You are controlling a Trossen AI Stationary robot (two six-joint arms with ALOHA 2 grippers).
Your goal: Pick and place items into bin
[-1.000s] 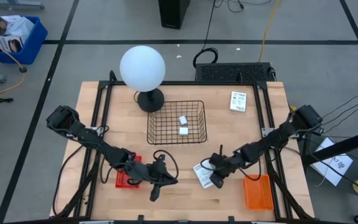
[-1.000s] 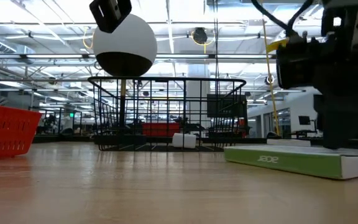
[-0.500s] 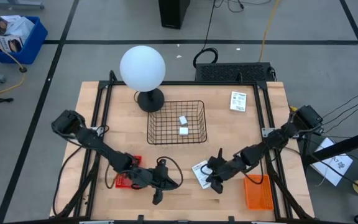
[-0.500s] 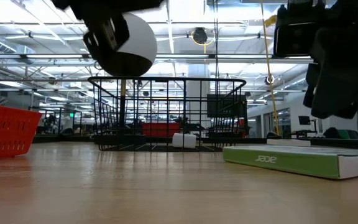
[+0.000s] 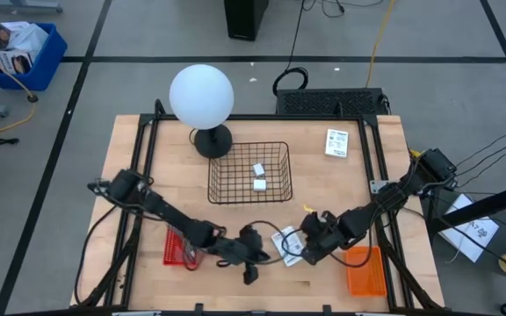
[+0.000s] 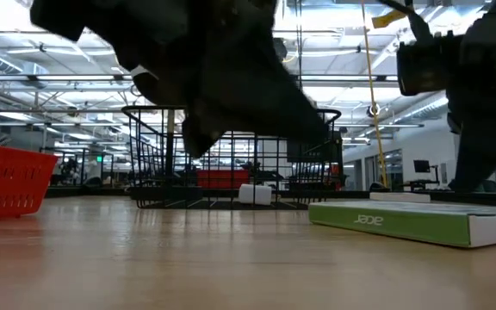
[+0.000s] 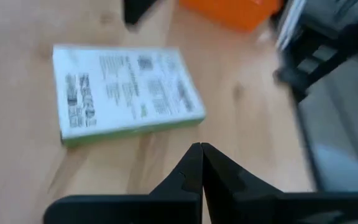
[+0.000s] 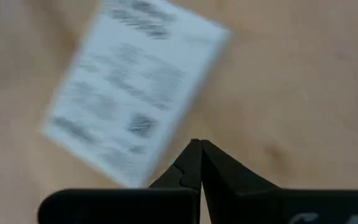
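Both your end effectors, left [image 5: 251, 266] and right [image 5: 310, 254], flank the packet [image 5: 286, 244], fingers pressed together, empty. Bring them closer and they may collide, knocking it away.

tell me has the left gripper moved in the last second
Yes. In the high view the left gripper has slid along the table's front toward the white printed packet, away from the red basket, which it was beside.

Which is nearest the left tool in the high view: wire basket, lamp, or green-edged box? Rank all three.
From the left tool, shut near the table's front edge:
1. Green-edged box, just beside it.
2. Wire basket, mid-table.
3. Lamp, back edge.
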